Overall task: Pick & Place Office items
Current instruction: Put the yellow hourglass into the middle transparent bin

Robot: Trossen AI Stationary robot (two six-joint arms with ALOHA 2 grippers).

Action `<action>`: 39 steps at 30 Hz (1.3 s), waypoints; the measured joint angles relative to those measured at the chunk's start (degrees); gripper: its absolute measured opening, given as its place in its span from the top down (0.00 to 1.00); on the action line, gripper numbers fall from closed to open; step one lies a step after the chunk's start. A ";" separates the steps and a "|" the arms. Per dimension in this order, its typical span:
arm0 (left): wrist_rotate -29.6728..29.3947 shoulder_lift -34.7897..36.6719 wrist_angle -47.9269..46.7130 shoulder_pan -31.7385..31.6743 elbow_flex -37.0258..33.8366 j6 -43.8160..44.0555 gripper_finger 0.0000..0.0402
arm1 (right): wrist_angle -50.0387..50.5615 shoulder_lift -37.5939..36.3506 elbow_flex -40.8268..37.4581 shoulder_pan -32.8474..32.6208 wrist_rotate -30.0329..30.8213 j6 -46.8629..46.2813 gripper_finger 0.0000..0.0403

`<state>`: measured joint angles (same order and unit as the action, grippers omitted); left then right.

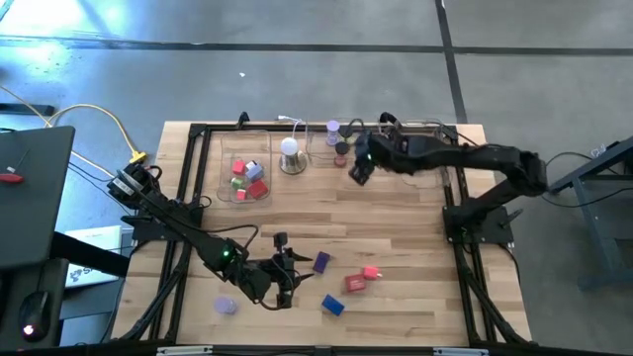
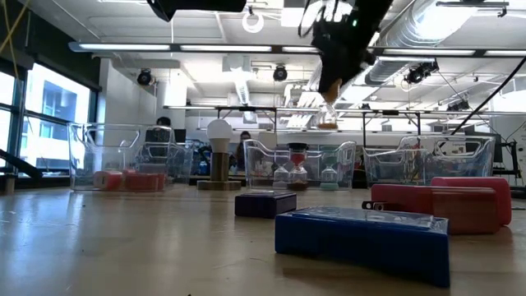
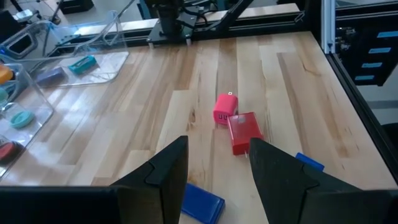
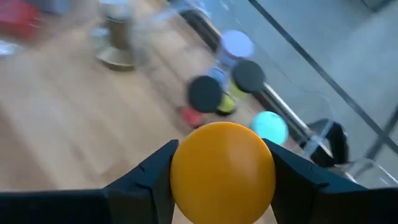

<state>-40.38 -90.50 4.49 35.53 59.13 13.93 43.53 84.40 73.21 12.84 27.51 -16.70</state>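
- The right arm reaches across the far side of the tabletop (image 1: 396, 208), raised above it; its pincer (image 4: 222, 177) is clamped on an orange-capped sand timer.
- The left arm is held raised near the front edge; its pincer (image 3: 217, 177) has its fingers parted, with nothing between them.

The left claw (image 3: 217, 171) is seen with its two dark fingers (image 3: 171, 168) apart and nothing between them, above the wooden table (image 3: 155, 106). Beyond the fingers a pink block (image 3: 224, 109) is seen touching a red block (image 3: 244, 132). A blue block (image 3: 202, 202) lies under the fingers, and the corner of another blue piece (image 3: 309, 162) shows beside one finger. Clear plastic trays (image 3: 37, 81) with teal, orange and red pieces stand well apart.
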 joint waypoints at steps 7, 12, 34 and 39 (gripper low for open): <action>1.57 -0.04 -0.79 0.00 -0.02 0.00 0.59 | -1.44 3.56 0.00 7.63 -6.66 2.02 0.54; 1.59 -0.04 -2.09 0.00 -0.02 0.00 0.59 | -4.70 5.91 0.00 8.55 -7.12 4.10 0.54; 1.92 -0.04 -3.19 0.01 -0.07 1.11 0.59 | -7.92 9.67 0.11 10.30 -6.49 4.56 0.54; 1.90 -0.04 -3.21 0.00 -0.07 1.11 0.59 | -7.73 10.31 -0.11 10.99 -6.93 4.56 0.54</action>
<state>-38.48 -90.54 1.28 35.53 59.07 15.05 35.80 94.71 73.10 23.83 20.58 -12.14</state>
